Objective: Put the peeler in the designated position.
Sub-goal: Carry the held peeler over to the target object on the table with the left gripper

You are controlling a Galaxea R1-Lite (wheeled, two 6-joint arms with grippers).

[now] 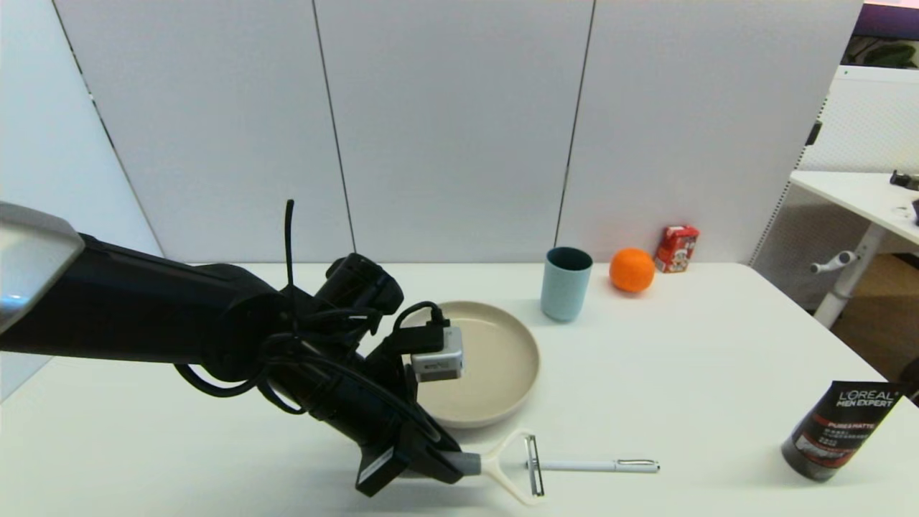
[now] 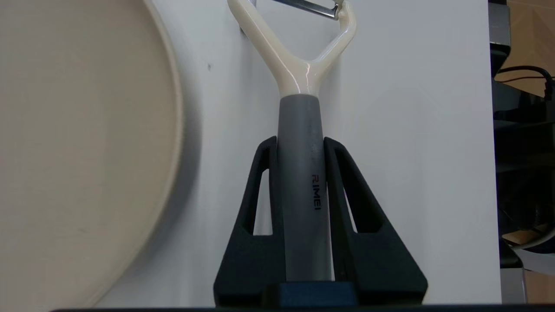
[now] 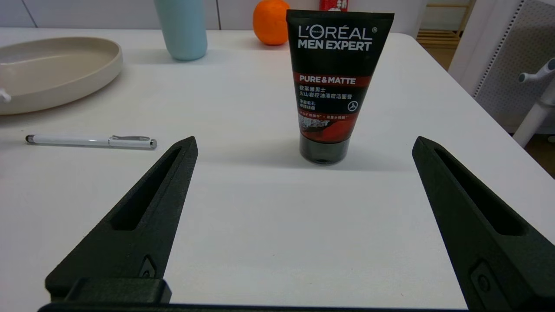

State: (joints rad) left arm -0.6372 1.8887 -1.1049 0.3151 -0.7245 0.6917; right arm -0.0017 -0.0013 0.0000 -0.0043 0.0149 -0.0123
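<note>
The grey handle of the peeler (image 2: 303,182) has the word "RIMEI" in small dark letters. The black tube (image 3: 336,86) says "L'ORÉAL MEN EXPERT" in white at the top — and "PURE & MATTE" on a red band lower down. Under that are small Chinese words — too tiny to read.

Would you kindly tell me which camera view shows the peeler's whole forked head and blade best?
The head view: the peeler shows complete there, blade included. The left wrist view shows its grey handle between the left gripper's fingers, the head cut off. The right wrist view shows none of it clearly.
</note>
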